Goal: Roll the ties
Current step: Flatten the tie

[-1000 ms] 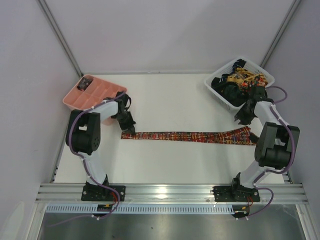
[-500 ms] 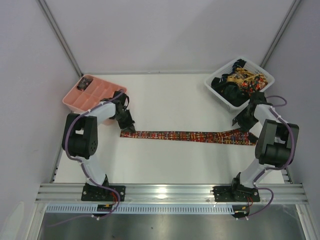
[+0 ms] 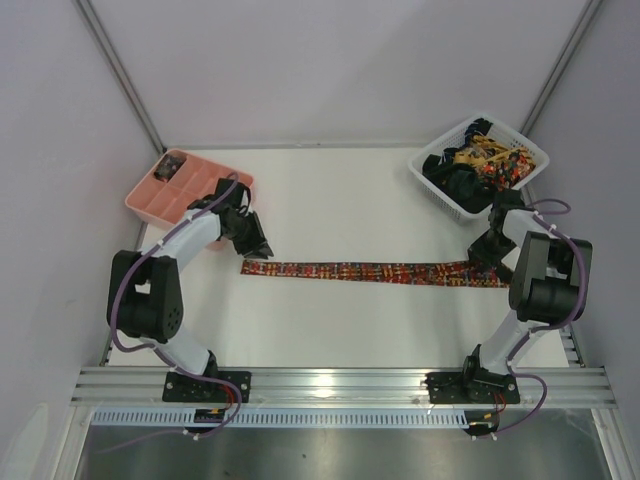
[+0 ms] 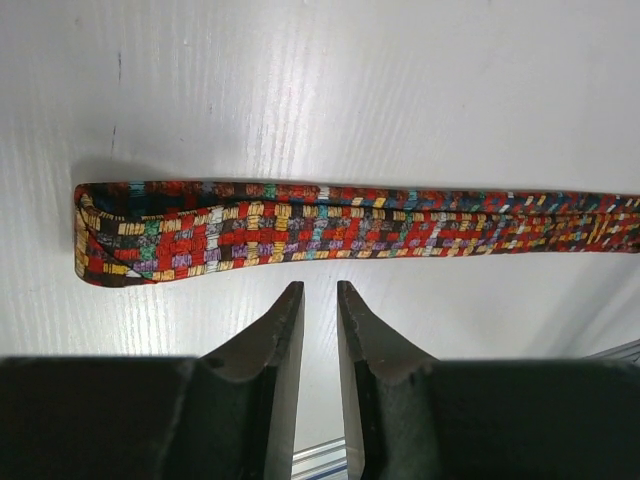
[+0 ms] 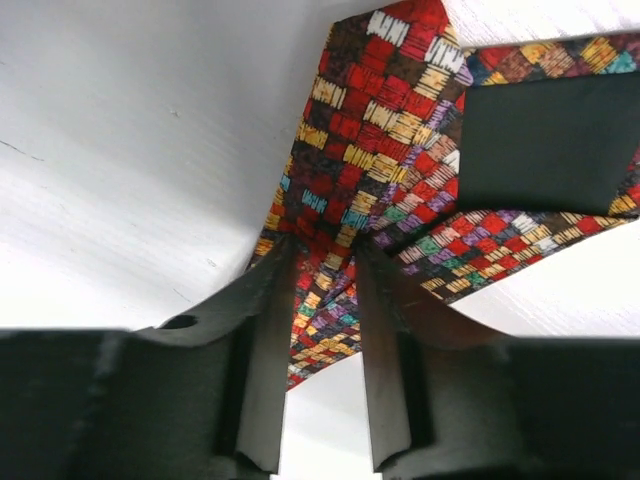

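Starting at the near edge, both arms rise from an aluminium rail (image 3: 340, 382) and reach out over the white table (image 3: 350, 200). Past their bases, a tie (image 3: 370, 271) patterned in red, orange, yellow and black lies along the table from left to right, its narrow end on the left and its wide end on the right. At the narrow end the fabric looks doubled back on itself in a rounded fold. The left gripper (image 4: 320, 290) hangs just on the far side of that end, close to it. Its jaws stand a little apart with nothing between them. On the right, the right gripper (image 5: 325, 255) is down over the wide end, where a patch of dark lining shows. Patterned cloth fills the gap between its fingers, but I cannot tell whether they pinch it or only straddle it. Farther back on the left sits a pink compartment tray (image 3: 195, 183), with something small and dark in one far compartment, too small to make out. At the far right corner stands a white lattice basket (image 3: 440, 190) holding more ties (image 3: 480, 160), some patterned and some plain dark, heaped together.
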You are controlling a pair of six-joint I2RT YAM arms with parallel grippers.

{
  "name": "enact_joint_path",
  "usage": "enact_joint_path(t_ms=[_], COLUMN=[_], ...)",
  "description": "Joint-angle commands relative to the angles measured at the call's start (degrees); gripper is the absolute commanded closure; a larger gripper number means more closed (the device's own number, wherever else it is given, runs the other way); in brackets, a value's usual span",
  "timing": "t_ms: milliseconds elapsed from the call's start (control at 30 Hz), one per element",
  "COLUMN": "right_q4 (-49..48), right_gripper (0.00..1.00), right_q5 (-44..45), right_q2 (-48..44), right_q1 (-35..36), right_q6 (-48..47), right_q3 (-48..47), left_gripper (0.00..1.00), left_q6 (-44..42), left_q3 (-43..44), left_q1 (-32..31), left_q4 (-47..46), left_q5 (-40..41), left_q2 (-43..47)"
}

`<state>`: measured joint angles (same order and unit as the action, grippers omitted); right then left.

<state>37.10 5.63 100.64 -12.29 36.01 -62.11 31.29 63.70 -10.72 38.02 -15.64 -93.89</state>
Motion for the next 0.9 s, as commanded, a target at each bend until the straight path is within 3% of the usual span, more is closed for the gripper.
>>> enact_joint_path(t_ms=[0,333,600,700,800,867], right_q4=[-1.16,2.18,2.54,2.45,3.15,3.85], right_gripper=[0.70,0.76,0.71,0.80,0.97,1.00], right_q5=[3.07,4.30,4.39,4.83,5.09,5.44], right_q2=[1.75,-1.58,-3.08,-2.73,-3.43,-4.31], right_q1=[1.04,1.83,2.10,2.10,2.10,2.19], right_q6=[1.52,0.64,-0.24,-0.06,0.03,0.11], right_q3=[-0.12,-1.00,-0.56,-0.56,-0.65,-0.74], left_gripper=[0.75,0.75,0.75,0.75,0.75,0.75], left_q6=[-2.11,-2.64,-2.55,-2.64,-2.72,-2.72], left_q3=[0.90,0.46,-0.95,-1.30,-1.56,-1.91], left_q1=[0.35,0.35,0.35,0.35,0.35,0.35], left_q4=[0.47,0.48,-0.23,-0.05,-0.05,-0.05], left_q5=[-1.24,-1.41,-2.03,-2.11,-2.12,-1.85], left_q2=[2.66,3.01,3.53,3.88,4.50,4.76])
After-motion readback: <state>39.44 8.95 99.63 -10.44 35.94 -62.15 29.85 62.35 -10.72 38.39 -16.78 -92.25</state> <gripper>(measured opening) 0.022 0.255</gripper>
